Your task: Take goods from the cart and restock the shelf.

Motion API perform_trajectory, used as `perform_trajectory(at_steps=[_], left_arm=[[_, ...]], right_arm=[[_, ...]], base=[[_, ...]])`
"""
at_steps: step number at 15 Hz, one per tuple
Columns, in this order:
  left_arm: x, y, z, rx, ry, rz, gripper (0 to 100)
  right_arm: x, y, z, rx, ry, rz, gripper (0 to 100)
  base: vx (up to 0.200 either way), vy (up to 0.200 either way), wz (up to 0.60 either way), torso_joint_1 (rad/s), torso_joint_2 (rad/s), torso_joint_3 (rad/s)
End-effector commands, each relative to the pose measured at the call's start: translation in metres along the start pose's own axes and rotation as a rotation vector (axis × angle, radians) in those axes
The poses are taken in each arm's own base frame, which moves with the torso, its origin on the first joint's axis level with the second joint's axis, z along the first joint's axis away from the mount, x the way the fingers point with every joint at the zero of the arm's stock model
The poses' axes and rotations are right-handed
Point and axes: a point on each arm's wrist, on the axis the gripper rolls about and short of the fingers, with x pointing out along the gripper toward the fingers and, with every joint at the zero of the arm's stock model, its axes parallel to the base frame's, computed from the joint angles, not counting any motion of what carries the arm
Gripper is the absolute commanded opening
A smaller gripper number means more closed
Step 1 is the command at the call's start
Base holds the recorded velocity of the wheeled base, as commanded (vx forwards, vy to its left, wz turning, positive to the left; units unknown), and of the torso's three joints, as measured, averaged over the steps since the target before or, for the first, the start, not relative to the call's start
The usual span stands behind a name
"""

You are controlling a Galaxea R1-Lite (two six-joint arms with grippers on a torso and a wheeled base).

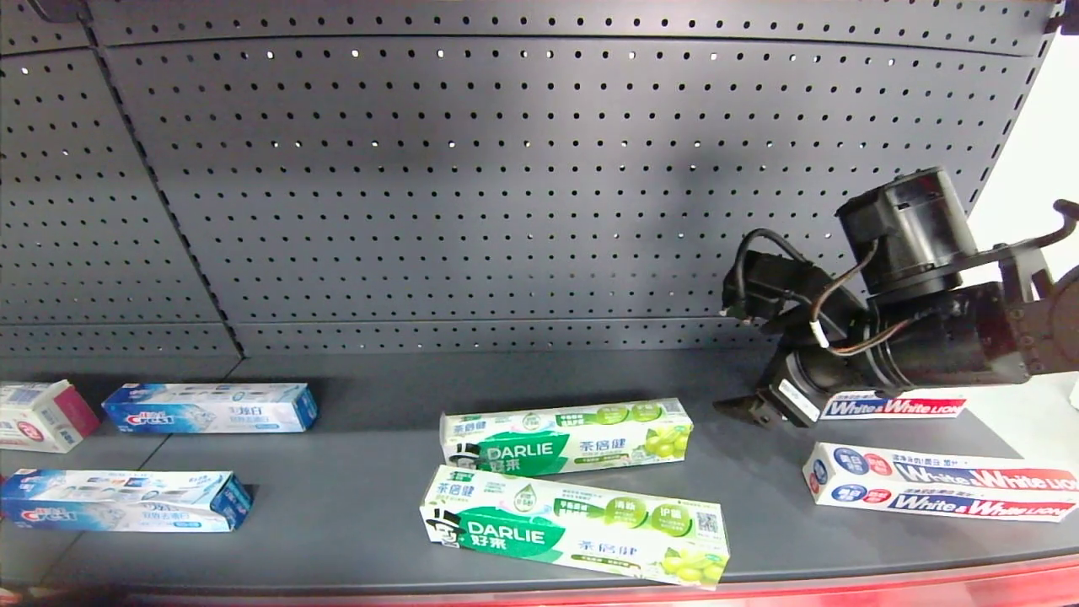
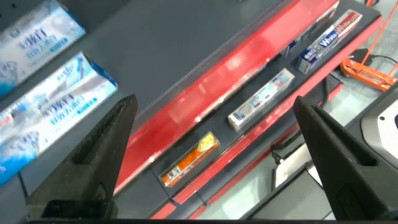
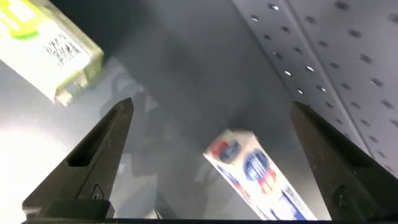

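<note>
The shelf (image 1: 354,514) carries the left box pair (image 1: 211,408) at 9 o'clock, the middle box pair (image 1: 565,434) at 6 o'clock and the right box pair (image 1: 940,482) at 3 o'clock.

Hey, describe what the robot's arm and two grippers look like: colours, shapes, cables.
The right arm is matte black with a stubby cylindrical motor housing, looped black and brown cables with a white band, and a white label near the wrist. The right gripper and left gripper both have black, wedge-shaped fingers tapering to points.
</note>
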Motion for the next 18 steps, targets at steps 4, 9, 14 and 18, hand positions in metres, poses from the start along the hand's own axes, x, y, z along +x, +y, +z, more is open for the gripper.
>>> perform_trajectory(at_steps=[4, 9, 14, 18], left_arm=[[0.008, 0.006, 0.005, -0.011, 0.044, 0.000, 100], [0.019, 0.023, 0.032, -0.009, 0.066, 0.017, 100], [0.059, 0.043, 0.093, 0.100, 0.093, 0.106, 100], [0.093, 0.045, 0.122, 0.134, 0.106, 0.053, 100]], right_arm=[[-0.063, 0.011, -0.007, -0.019, -0.119, -0.001, 100], [-0.058, 0.022, -0.012, -0.040, -0.111, 0.052, 100], [-0.050, 0.022, -0.019, -0.031, -0.087, 0.065, 100], [-0.048, 0.022, -0.024, -0.026, -0.069, 0.067, 100]], base=[[0.000, 0.000, 0.00, 0.000, 0.00, 0.000], [0.000, 0.000, 0.00, 0.000, 0.00, 0.000], [0.000, 0.000, 0.00, 0.000, 0.00, 0.000], [0.000, 0.000, 0.00, 0.000, 0.00, 0.000]])
